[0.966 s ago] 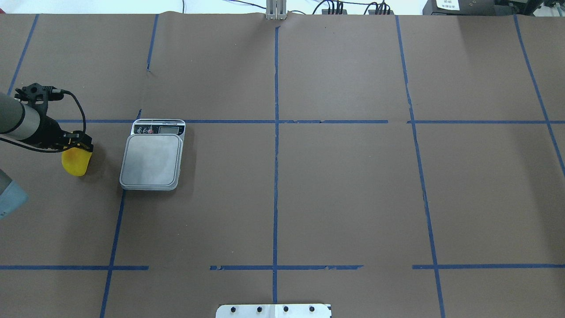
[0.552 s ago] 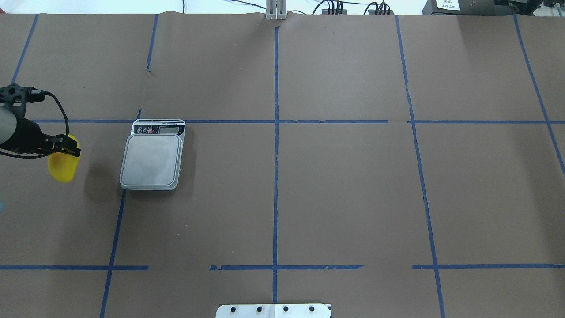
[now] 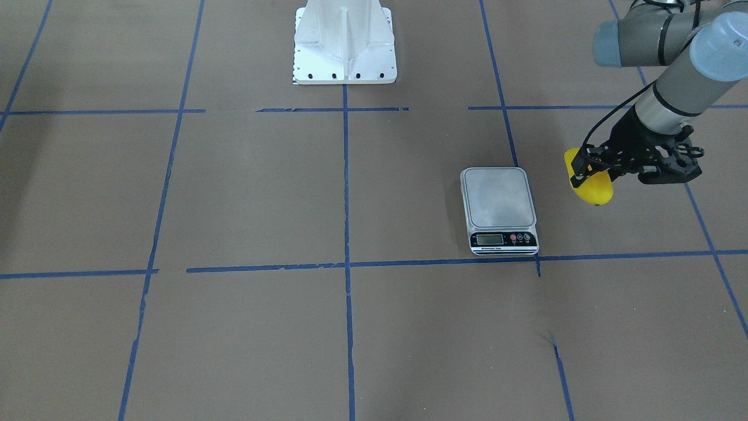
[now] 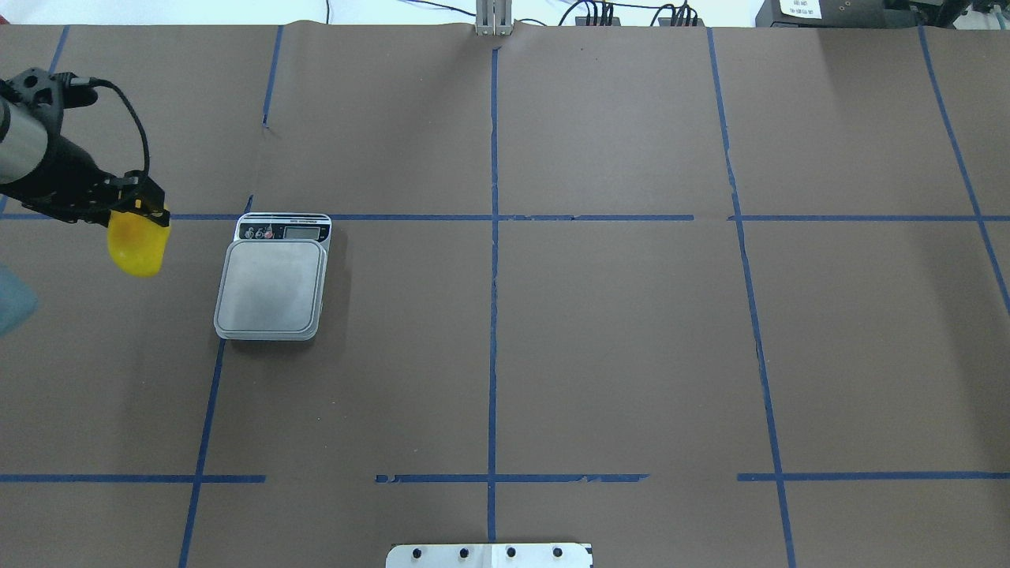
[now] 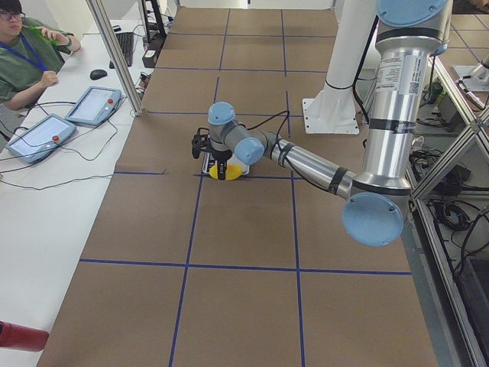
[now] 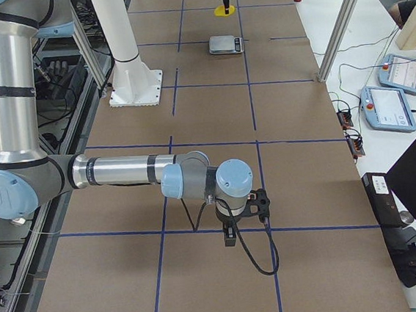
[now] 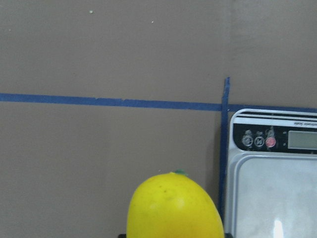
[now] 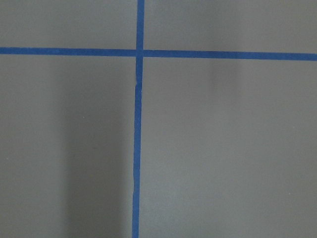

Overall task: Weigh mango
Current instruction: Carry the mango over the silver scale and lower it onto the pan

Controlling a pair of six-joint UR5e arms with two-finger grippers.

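Note:
The mango (image 4: 138,248) is yellow and hangs from my left gripper (image 4: 140,213), which is shut on its upper end and holds it above the table, just left of the scale (image 4: 272,288). In the front-facing view the mango (image 3: 591,186) hangs to the right of the scale (image 3: 499,199). The left wrist view shows the mango (image 7: 174,208) beside the scale's platform (image 7: 275,193), which is bare. My right gripper (image 6: 230,235) shows only in the exterior right view, high over the table far from the scale. I cannot tell whether it is open or shut.
Brown paper with blue tape lines (image 4: 493,237) covers the table. The white robot base (image 3: 345,41) stands at the near edge. Tablets (image 5: 46,138) and an operator (image 5: 27,53) are at the side bench.
My left gripper, still holding the mango, has swung left and then toward the far side of the table, ending level with the scale's display end. The scale has not moved.

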